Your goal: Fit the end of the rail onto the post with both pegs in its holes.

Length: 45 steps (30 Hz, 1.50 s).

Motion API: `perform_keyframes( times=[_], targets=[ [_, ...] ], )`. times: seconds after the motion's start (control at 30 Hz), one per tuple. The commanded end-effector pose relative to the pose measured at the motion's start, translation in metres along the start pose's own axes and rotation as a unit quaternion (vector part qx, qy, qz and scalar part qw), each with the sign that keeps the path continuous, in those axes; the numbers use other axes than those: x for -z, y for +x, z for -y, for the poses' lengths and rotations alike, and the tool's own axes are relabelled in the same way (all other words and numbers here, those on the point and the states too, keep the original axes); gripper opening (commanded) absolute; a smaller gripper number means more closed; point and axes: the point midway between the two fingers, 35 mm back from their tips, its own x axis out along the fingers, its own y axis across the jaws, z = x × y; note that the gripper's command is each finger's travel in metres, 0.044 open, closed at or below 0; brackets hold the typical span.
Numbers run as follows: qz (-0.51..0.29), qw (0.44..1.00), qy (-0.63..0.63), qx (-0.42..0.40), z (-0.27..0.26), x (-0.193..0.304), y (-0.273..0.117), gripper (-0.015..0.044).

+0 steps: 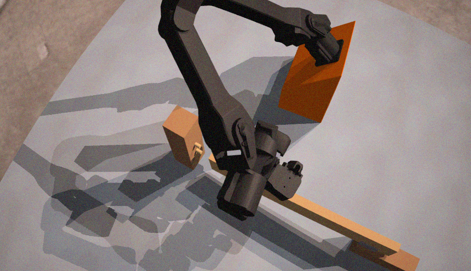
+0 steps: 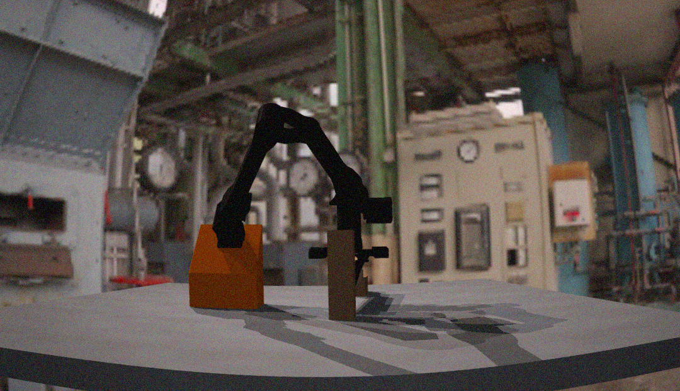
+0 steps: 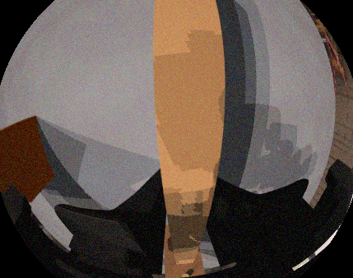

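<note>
The long wooden rail (image 1: 330,216) (image 3: 188,103) runs from the low footboard block (image 1: 409,259) toward the post (image 1: 179,146) (image 2: 340,276). Its far end lies over the block; the bracket fit is not clear. Its near end stands a short gap from the post, with its shadow set apart, so it looks raised off the table. Two pegs (image 1: 198,150) stick out of the post toward the rail, and are bare. My gripper (image 3: 178,172) is shut on the rail near that end, one finger on each side. Its fingertips are hidden in the top view. The holes cannot be made out.
The orange wedge-shaped base (image 1: 305,97) (image 2: 225,286) (image 3: 21,160) carries the arm and stands on the table beyond the rail. My arm arches over from it, passing close beside the post. Shadows of the arm and rail lie across the table (image 1: 417,132).
</note>
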Motion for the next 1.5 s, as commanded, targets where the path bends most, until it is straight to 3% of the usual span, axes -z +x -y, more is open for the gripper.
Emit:
perform_keyframes(
  times=[0.0, 1.47],
  targets=[
    [0.004, 1.0, 0.0, 0.005, 0.002, -0.002, -0.006, 0.0],
    [0.004, 1.0, 0.0, 0.005, 0.002, -0.002, -0.025, 0.0]
  ],
)
